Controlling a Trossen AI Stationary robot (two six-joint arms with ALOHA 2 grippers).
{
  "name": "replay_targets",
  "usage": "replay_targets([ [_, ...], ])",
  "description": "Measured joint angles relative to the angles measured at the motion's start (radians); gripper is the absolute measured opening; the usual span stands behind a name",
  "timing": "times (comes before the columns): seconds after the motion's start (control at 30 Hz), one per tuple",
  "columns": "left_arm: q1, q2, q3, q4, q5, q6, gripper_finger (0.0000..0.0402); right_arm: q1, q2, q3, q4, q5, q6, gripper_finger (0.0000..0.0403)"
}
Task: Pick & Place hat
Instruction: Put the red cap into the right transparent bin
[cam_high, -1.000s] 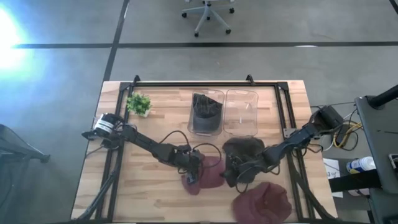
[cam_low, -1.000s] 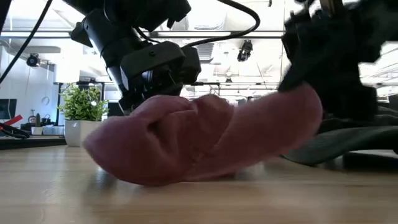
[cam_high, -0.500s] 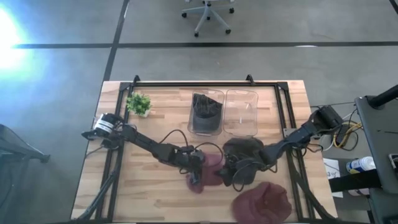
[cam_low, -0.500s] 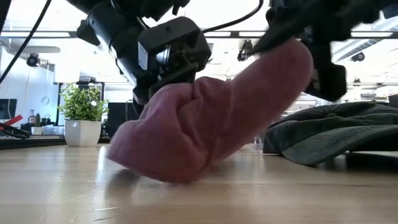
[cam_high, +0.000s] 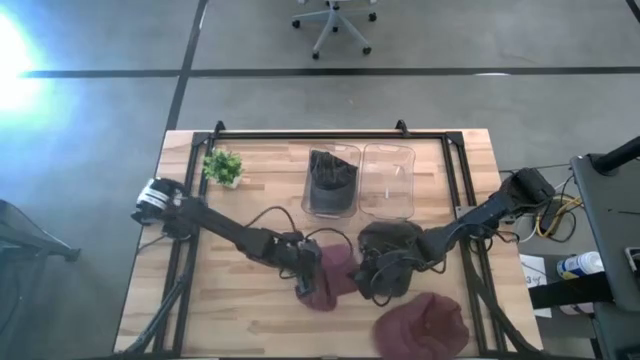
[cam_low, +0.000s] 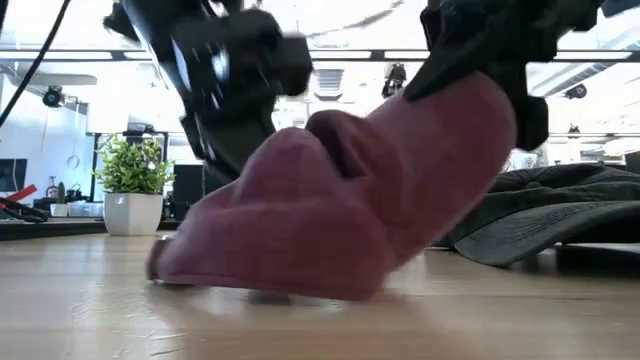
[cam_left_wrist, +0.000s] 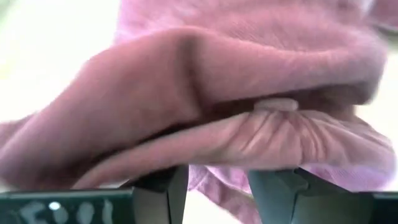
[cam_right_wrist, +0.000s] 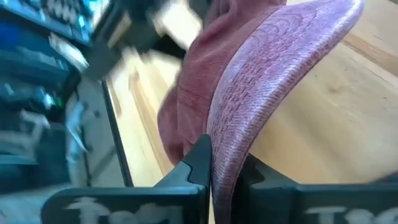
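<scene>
**Both hands on the maroon cap, mid-worktop**

The maroon cap (cam_high: 333, 277) sits near the middle of the worktop (cam_high: 230, 310), toward the front edge, w/ both arms meeting on it. In the low view the cap (cam_low: 340, 205) is tilted: one end rests on the wood, the other end is raised up under the right arm.

Left hand (cam_high: 305, 279) is at the cap's left side. From the left wrist view its two fingers (cam_left_wrist: 163, 186) are part open at the edge of the cap's fabric (cam_left_wrist: 249, 124), a clear gap between them.

Right hand (cam_high: 375, 282) is at the cap's right side. Right wrist view shows its fingers (cam_right_wrist: 196, 165) pinched nearly together on the stiff brim (cam_right_wrist: 273, 74), brim edge-on between them & lifted off the wood.

Other things on the worktop:
- A dark grey cap (cam_high: 392, 237) lies just behind the right hand, partly under that arm; in the low view it lies flat on the wood (cam_low: 545, 215), beside the maroon one.
- A second maroon cap (cam_high: 422, 325) lies at the front right, apart from both hands.
- Two clear bins at the back centre: left bin (cam_high: 331, 182) holds sth dark, can't tell what; right bin (cam_high: 387, 180) is just beside it.
- Small potted plant (cam_high: 223, 166) at back left, well apart from the caps.

An office chair (cam_high: 335, 18) stands on the floor beyond the worktop.
</scene>
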Motion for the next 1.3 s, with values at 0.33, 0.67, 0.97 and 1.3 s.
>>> replay_targets([
  [0.33, -0.094, -0.369, -0.001, -0.370, -0.162, -0.428, 0.0151, 0.008, -0.153, 0.311, -0.541, -0.017, -0.509, 0.0013],
  [0.67, -0.179, -0.415, -0.002, -0.348, -0.501, -0.772, 0.0151, 0.154, -0.161, 0.703, -0.904, 0.310, -1.164, 0.0013],
  [0.97, -0.108, -0.287, -0.003, -0.122, -0.474, -0.672, 0.0151, 0.174, -0.071, 0.801, -1.020, 0.408, -1.355, 0.0013],
  [1.3, -0.123, -0.354, -0.002, -0.125, -0.667, -0.618, 0.0151, 0.223, -0.077, 0.999, -1.191, 0.709, -1.355, 0.0013],
])
